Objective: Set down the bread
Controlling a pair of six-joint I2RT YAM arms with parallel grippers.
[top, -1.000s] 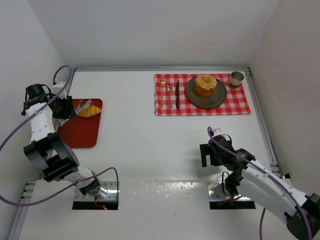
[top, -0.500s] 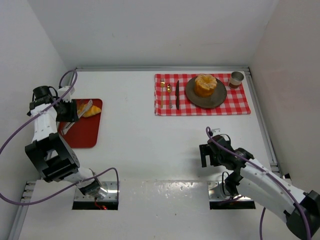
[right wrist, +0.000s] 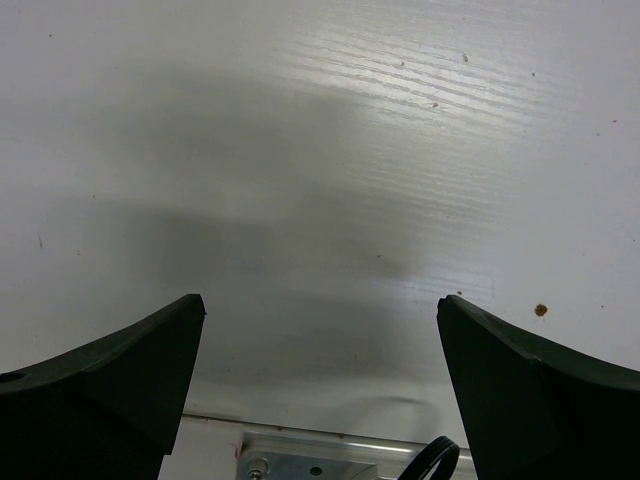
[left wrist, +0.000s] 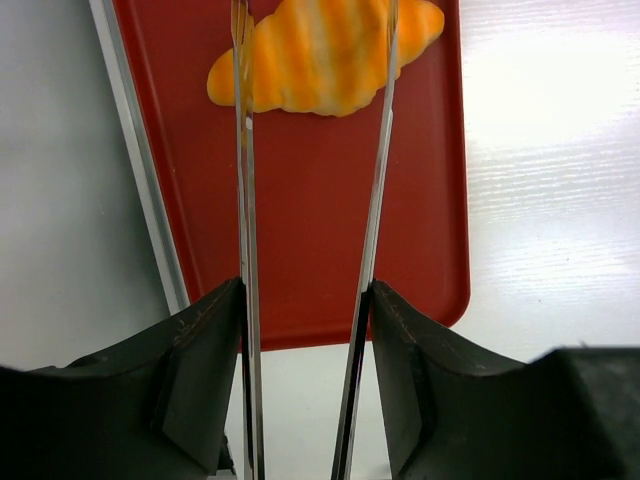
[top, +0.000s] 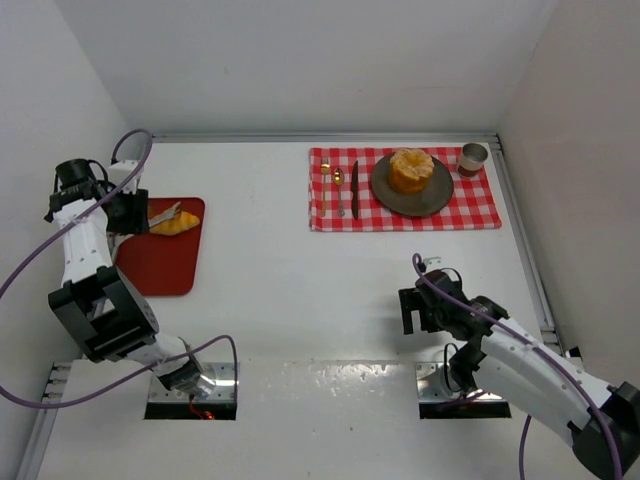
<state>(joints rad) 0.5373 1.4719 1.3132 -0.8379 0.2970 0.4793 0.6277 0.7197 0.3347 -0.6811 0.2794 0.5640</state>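
The bread, an orange-striped croissant (top: pixel 178 222) (left wrist: pixel 325 55), lies at the far end of the red tray (top: pixel 160 262) (left wrist: pixel 310 220). My left gripper (top: pixel 135 213) (left wrist: pixel 307 290) is shut on a pair of metal tongs (top: pixel 165 213) (left wrist: pixel 243 150). The tongs' two arms run forward and straddle the croissant's middle. Their tips are cut off at the top of the left wrist view, so I cannot tell whether they press on the bread. My right gripper (top: pixel 415 308) (right wrist: pixel 320 305) hangs open over bare white table at the near right, holding nothing.
A red checked cloth (top: pixel 480 210) at the back right carries a grey plate (top: pixel 385 195) with a round bun (top: pixel 411 170), a cup (top: pixel 473 158), a knife (top: pixel 354 190), a fork (top: pixel 340 195) and a spoon (top: pixel 325 180). Walls close in on the left, back and right.
The left wrist dipped toward the tray and came back left. The tongs' arms now stand wider apart around the croissant. The right arm has not moved.
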